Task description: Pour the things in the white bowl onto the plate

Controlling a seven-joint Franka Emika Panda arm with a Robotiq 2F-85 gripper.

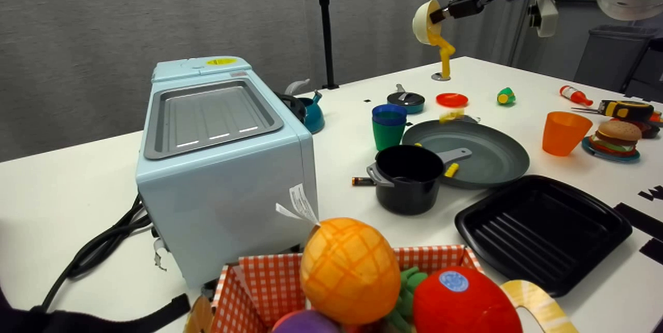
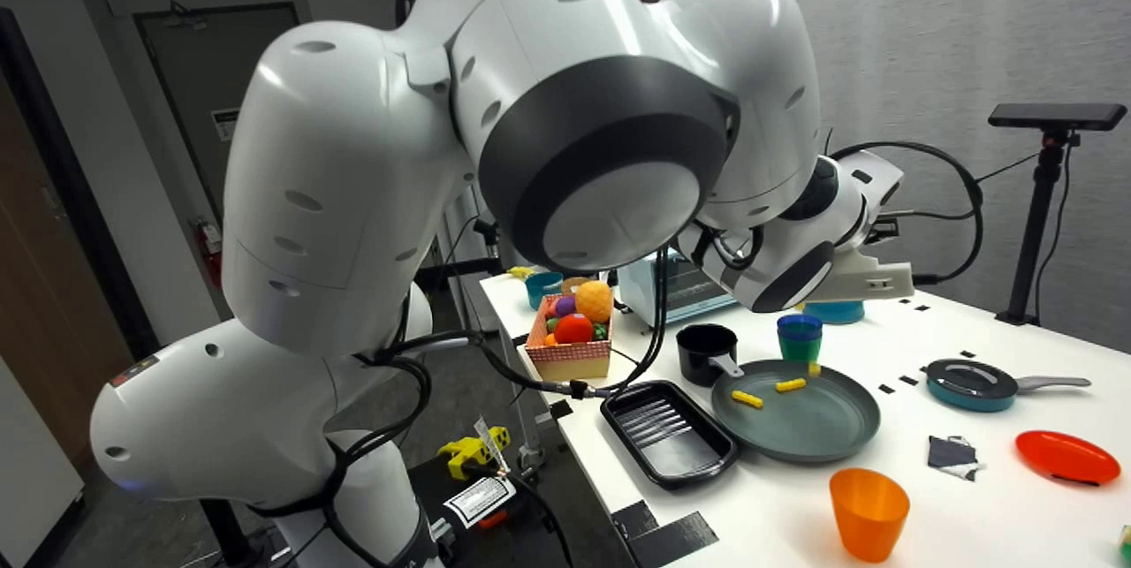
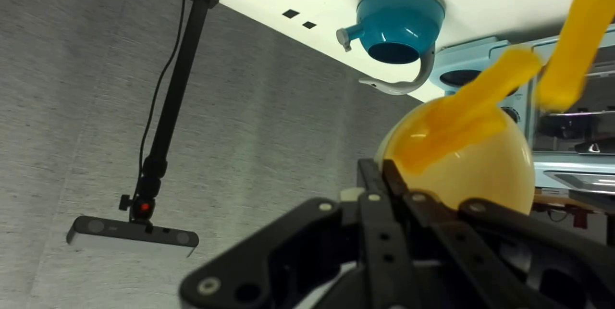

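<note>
White tabletop [image 1: 67,203] spreads before us, with a grey, pleated curtain [image 1: 207,6] behind it. We see the dark grey-green plate [image 1: 492,159], round and flat with a raised rim, beside a ridged black tray [image 1: 544,229] and a black pot [image 1: 414,196]. The bowl [image 3: 499,169] is smooth, glossy and cream-white, tipped high above the tabletop. Yellow sticks [image 3: 485,88] spill across its rim, one blurred in mid-air in the wrist view, and we find two yellow pieces [image 2: 747,399] lying on the plate in both exterior views. In an exterior view the glossy white arm [image 2: 345,188] arches high and reaches over the tabletop; its gripper [image 3: 383,167] is narrowed, pinching the bowl's edge.
</note>
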